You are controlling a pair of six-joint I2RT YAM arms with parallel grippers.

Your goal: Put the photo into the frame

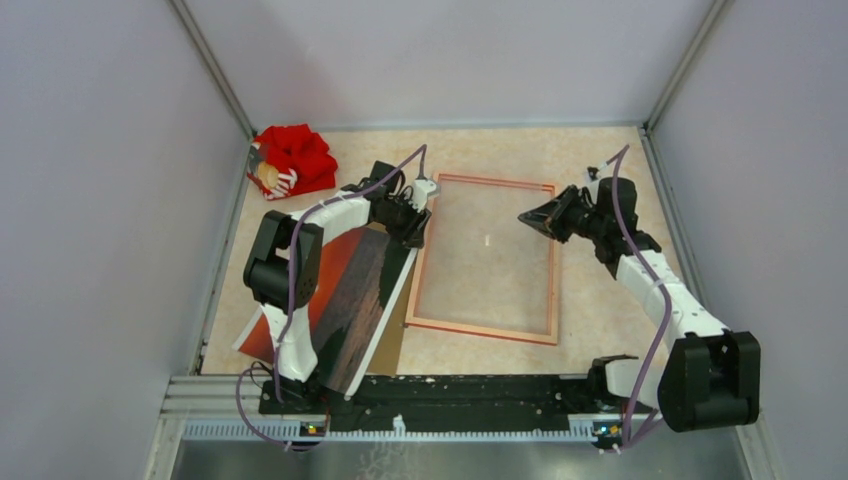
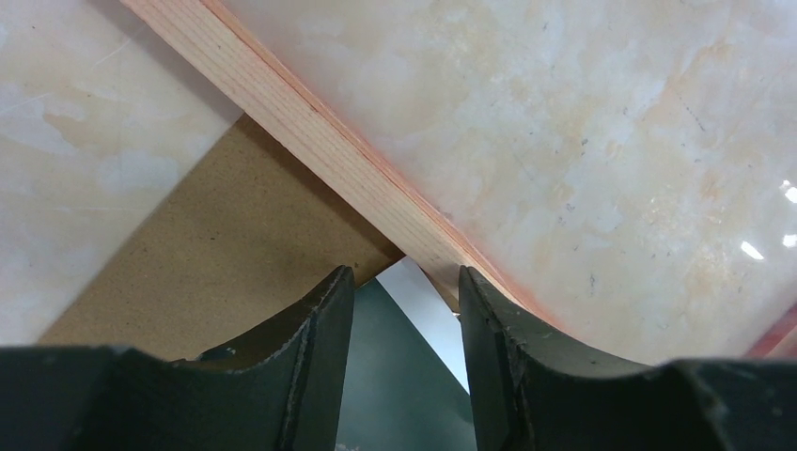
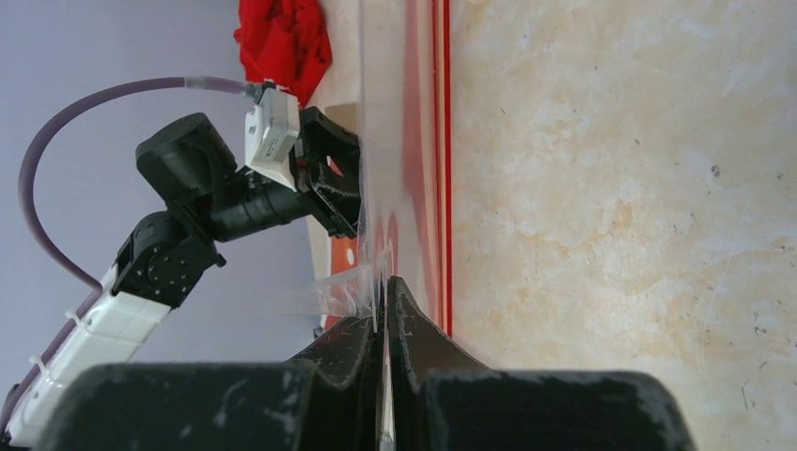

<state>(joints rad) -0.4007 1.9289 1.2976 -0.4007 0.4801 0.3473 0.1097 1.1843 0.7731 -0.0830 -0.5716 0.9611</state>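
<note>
The frame (image 1: 418,285) lies flat mid-table, pale wood back up, red at its edges. The photo (image 1: 340,290), a red-orange sunset print, lies slanted to its left, partly under my left arm. My left gripper (image 1: 412,222) is at the photo's top corner beside the frame's left rail. In the left wrist view its jaws (image 2: 404,272) stand open, with the white-bordered photo corner (image 2: 404,376) showing flat in the gap, next to the wooden rail (image 2: 329,150). My right gripper (image 1: 527,216) hovers over the frame's upper right. It (image 3: 383,282) is shut on a clear sheet (image 3: 348,287) seen edge-on beside the red frame edge (image 3: 444,141).
A brown hardboard panel (image 1: 393,345) lies under the photo, its corner (image 2: 216,254) tucked under the frame rail. A red cloth bundle (image 1: 295,160) sits at the back left corner. Grey walls close in the table on three sides.
</note>
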